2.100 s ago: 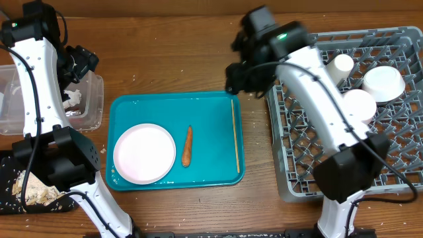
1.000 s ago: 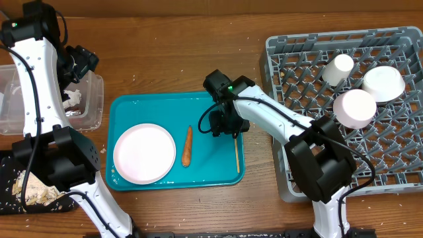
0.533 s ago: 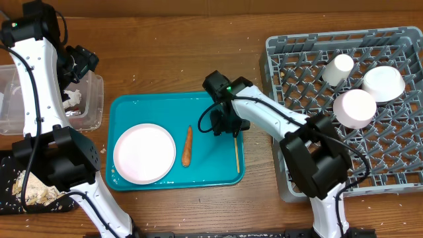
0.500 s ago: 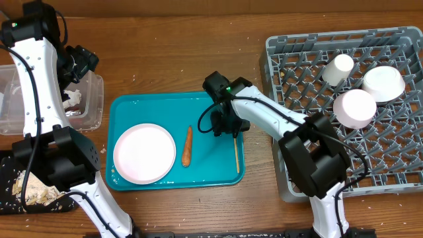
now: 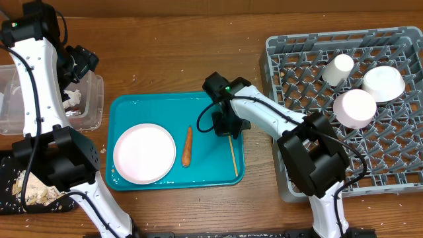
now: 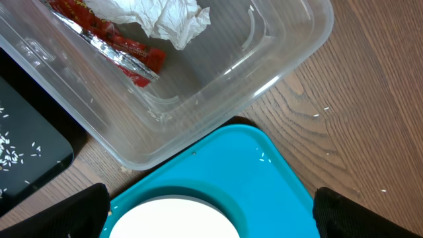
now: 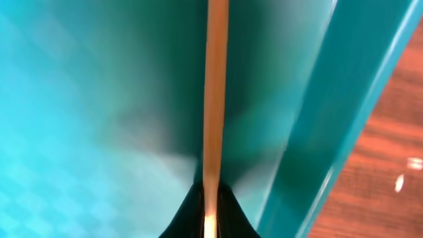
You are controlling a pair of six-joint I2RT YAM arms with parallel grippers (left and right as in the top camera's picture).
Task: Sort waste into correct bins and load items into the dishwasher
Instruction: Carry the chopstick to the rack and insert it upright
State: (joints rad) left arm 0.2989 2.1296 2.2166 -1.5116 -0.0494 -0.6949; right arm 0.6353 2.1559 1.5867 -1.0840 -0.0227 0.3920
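My right gripper point(image 5: 227, 130) is down on the teal tray point(image 5: 211, 109), shut on the thin wooden chopsticks point(image 5: 233, 158). In the right wrist view the chopsticks point(image 7: 215, 92) run straight up from between the shut black fingertips point(image 7: 228, 221). An orange carrot point(image 5: 188, 146) and the large white plate point(image 5: 144, 153) lie on the same tray. My left gripper point(image 5: 79, 63) hangs open above the clear tub point(image 5: 92, 109). That tub point(image 6: 277, 59) holds a crumpled napkin point(image 6: 168, 16) and a red wrapper point(image 6: 115, 46). The grey rack point(image 5: 297, 165) carries a cup point(image 5: 342, 68) and two bowls point(image 5: 383, 83) point(image 5: 354, 108).
A black tray point(image 5: 13, 173) with pale rice scraps point(image 5: 33, 192) lies at the front left, under the left arm. Bare wooden tabletop point(image 5: 172, 59) stretches behind the teal tray and between it and the rack.
My right gripper has shut on the chopsticks, and they have swung slightly leftward on the tray. The left arm has stayed put.
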